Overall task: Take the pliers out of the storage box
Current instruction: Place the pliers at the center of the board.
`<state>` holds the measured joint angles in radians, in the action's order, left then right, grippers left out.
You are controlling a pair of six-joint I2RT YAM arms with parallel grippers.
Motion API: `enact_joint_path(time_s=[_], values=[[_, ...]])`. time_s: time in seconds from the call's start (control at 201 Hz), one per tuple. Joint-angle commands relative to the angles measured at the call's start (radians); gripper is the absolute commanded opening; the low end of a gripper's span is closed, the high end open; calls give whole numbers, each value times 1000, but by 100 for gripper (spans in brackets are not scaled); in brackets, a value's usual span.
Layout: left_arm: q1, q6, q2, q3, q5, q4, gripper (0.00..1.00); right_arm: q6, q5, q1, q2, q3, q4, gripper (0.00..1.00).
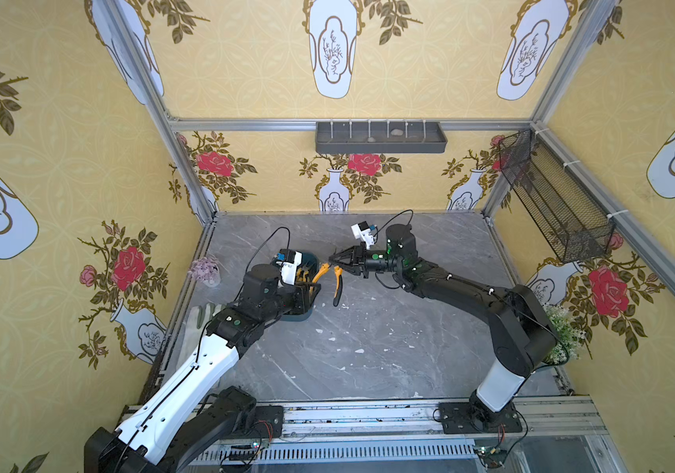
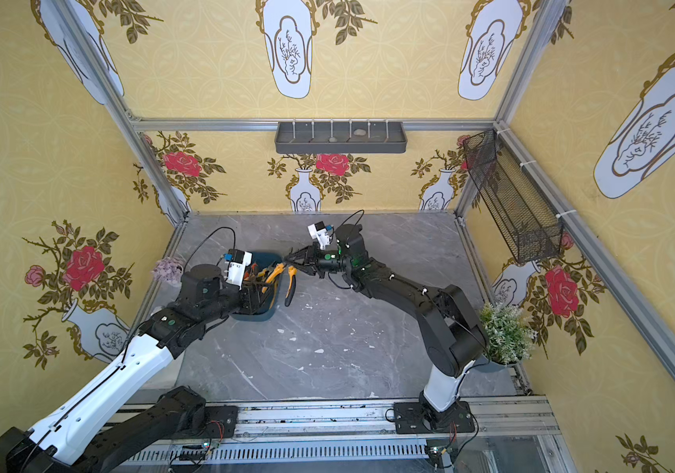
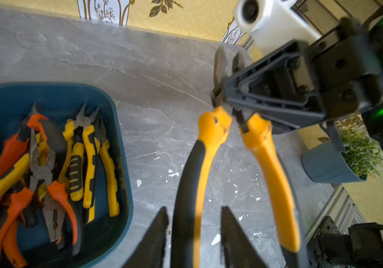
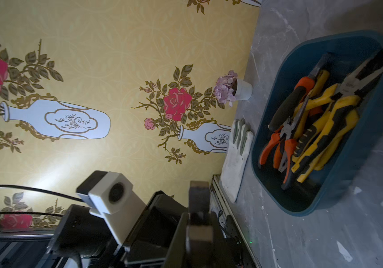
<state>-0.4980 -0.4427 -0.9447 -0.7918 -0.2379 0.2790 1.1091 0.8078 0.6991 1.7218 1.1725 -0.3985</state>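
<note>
At the left of the left wrist view sits the storage box, dark blue, on the grey tabletop. The other pliers lie in a heap inside it, orange and yellow handles crossing each other, so the job looks far from done.

At the bottom middle is the left end effector. Its two fingers are spread, with one black-and-yellow handle between them. There is a gap on one side, so I think it is not squeezing.

That handle belongs to the yellow pliers. They are out of the box, up in the air over bare tabletop beside it.

At the upper right, the right end effector is pressed together on their metal head. It looks like a hand-over. One arm carries the weight so the other can let go and nothing drops.
</note>
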Motion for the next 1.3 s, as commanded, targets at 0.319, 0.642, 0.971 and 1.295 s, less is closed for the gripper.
enact_joint_path(time_s=[0.319, 0.642, 0.971, 1.295], values=[[-10, 127, -138, -162, -44, 203, 70, -319, -147, 1, -56, 141, 496, 0], [-112, 193, -309, -246, 160, 355, 55, -346, -179, 5, -58, 194, 570, 0], [-119, 168, -370, -272, 253, 371, 39, -351, -178, 12, -56, 195, 578, 0], [-123, 168, -398, -291, 206, 371, 35, -335, -166, 36, -2, 219, 561, 0]])
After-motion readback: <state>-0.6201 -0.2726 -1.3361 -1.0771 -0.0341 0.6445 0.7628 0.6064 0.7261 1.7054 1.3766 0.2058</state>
